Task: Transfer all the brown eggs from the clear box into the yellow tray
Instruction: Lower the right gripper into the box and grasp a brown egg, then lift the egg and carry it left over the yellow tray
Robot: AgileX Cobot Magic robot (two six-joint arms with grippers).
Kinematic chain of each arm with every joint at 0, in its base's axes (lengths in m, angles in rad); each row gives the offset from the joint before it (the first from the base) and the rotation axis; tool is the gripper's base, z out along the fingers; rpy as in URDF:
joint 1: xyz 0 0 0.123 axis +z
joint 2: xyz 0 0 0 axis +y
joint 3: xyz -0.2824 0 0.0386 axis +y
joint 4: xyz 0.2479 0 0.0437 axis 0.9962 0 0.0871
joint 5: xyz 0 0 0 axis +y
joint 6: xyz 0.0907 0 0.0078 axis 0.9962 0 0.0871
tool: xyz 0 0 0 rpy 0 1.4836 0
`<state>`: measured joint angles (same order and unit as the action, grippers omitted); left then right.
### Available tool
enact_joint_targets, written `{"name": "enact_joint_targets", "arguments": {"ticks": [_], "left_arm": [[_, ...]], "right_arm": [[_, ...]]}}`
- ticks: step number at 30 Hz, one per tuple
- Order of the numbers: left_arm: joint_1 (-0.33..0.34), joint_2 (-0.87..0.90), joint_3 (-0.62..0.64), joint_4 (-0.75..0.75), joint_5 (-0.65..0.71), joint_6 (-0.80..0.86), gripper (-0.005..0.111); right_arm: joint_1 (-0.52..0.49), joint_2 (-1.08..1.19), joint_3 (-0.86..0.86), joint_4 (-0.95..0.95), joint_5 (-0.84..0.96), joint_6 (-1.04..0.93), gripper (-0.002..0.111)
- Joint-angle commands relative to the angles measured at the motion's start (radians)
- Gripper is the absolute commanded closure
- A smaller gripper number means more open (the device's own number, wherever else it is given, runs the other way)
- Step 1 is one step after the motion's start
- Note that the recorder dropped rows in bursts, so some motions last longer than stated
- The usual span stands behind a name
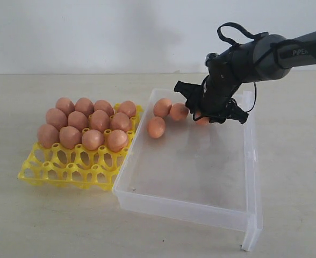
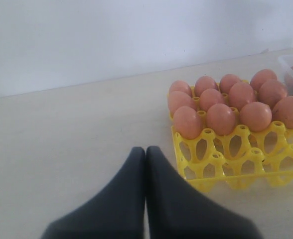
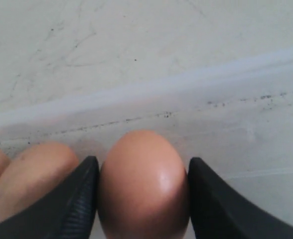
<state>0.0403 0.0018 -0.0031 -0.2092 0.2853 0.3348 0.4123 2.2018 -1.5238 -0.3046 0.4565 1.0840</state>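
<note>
The held egg (image 3: pixel 144 199) sits between the two fingers of the right gripper (image 3: pixel 142 162), both pads pressed to its sides, so the jaws are clenched on it. It is low in the clear box (image 1: pixel 174 207) near the far wall, and whether it is off the floor cannot be told. Its long axis runs in line with the fingers, one rounded end pointing out past their tips. Three more brown eggs (image 1: pixel 156 127) lie on their sides close together at the far end of the box. Twelve eggs (image 1: pixel 99 120) stand in the yellow tray (image 1: pixel 66 171), just beside the box, filling three rows. The two near rows of four cups are bare, and about three quarters looks done, with four eggs to go. The left gripper (image 2: pixel 145 149) hangs near the tray, its jaws pressed together on nothing.
</note>
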Motion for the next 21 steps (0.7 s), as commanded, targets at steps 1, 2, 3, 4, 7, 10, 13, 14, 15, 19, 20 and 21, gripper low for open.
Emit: {"name": "enact_joint_targets", "arguments": {"ticks": [1, 2, 3, 4, 7, 10, 13, 14, 15, 19, 20, 21], "left_arm": [[-0.003, -0.002, 0.003, -0.003, -0.002, -0.01, 0.111], [-0.003, -0.002, 0.003, -0.003, -0.002, -0.01, 0.111], [-0.003, -0.002, 0.003, -0.003, -0.002, -0.01, 0.111], [-0.003, -0.002, 0.003, -0.003, -0.002, -0.01, 0.111], [-0.003, -0.002, 0.003, -0.003, -0.002, -0.01, 0.111], [-0.003, -0.002, 0.003, -0.003, -0.002, -0.01, 0.111], [-0.003, -0.002, 0.003, -0.003, -0.002, -0.01, 0.111], [-0.003, -0.002, 0.003, -0.003, -0.002, -0.01, 0.111], [-0.003, -0.002, 0.003, -0.003, -0.002, -0.01, 0.111], [-0.003, -0.002, 0.003, -0.003, -0.002, -0.01, 0.111], [-0.003, -0.002, 0.003, -0.003, -0.002, -0.01, 0.111], [-0.003, -0.002, 0.003, -0.003, -0.002, -0.01, 0.111]], "right_arm": [[0.027, -0.052, 0.038, -0.153, 0.082, -0.024, 0.109], [0.027, -0.069, 0.065, -0.215, 0.077, 0.002, 0.109], [0.029, -0.087, 0.09, -0.253, 0.065, 0.019, 0.109], [0.029, -0.12, 0.133, -0.283, 0.027, 0.02, 0.109], [0.029, -0.209, 0.246, -0.283, -0.099, -0.01, 0.109], [0.039, -0.335, 0.397, -0.273, -0.292, -0.014, 0.109], [0.046, -0.443, 0.54, -0.273, -0.555, -0.014, 0.109], [0.048, -0.473, 0.586, -0.273, -0.664, -0.013, 0.109], [0.048, -0.496, 0.626, -0.277, -0.765, -0.015, 0.109], [0.048, -0.527, 0.722, -0.35, -1.05, -0.029, 0.109], [0.048, -0.525, 0.73, -0.388, -1.094, -0.033, 0.109], [0.048, -0.525, 0.734, -0.444, -1.139, -0.04, 0.109]]}}
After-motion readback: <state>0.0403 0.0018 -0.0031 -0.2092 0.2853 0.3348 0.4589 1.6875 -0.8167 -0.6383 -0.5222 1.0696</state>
